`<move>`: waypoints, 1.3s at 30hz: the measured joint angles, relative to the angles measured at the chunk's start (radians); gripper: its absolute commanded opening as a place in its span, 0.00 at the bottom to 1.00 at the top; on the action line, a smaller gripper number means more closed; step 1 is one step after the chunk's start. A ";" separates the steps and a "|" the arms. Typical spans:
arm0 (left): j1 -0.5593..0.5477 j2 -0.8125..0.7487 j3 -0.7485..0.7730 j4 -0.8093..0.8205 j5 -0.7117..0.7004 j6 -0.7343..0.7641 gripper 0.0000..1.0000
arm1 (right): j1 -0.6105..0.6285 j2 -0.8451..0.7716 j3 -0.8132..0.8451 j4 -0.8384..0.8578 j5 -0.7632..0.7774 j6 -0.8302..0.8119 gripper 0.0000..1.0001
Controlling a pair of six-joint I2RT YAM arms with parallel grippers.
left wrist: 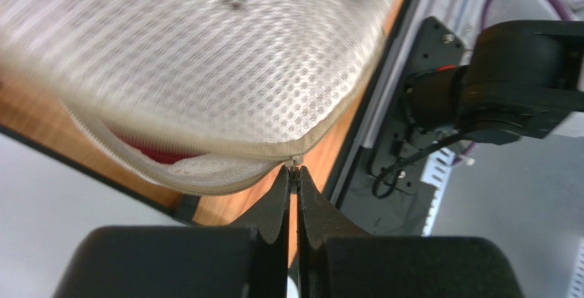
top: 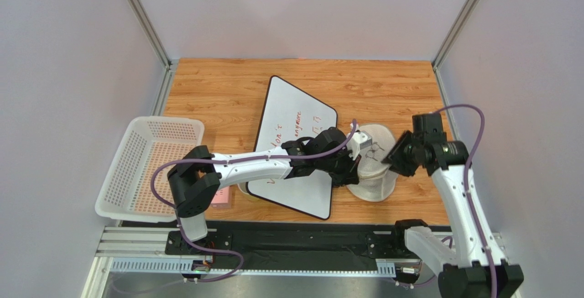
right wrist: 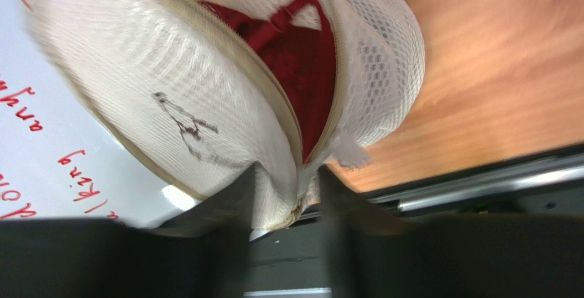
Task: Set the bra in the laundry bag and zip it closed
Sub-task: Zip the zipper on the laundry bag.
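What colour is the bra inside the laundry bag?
The bra is dark red, clearest in the right wrist view.

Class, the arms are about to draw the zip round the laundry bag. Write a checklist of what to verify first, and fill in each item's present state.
1. The bra sits inside the laundry bag: ok, red fabric shows only behind the opening.
2. The left gripper has the zipper pull: ok, its fingers are shut on it.
3. The right gripper braces the bag: not ok, the mesh rim is between its fingers but they are open.
4. The zip is closed: not ok, there is a gap between the lid and the wall.
5. The strap is clear of the teeth: cannot tell.
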 measured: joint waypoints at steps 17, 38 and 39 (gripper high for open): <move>-0.007 0.078 0.061 0.148 0.101 -0.137 0.00 | -0.007 -0.211 0.014 -0.084 -0.029 -0.039 0.63; 0.017 0.081 0.043 0.106 0.052 -0.149 0.00 | -0.012 -0.200 -0.137 -0.003 -0.008 0.049 0.00; 0.029 0.080 0.034 0.095 0.044 -0.148 0.00 | -0.014 -0.198 -0.135 -0.003 -0.002 0.039 0.00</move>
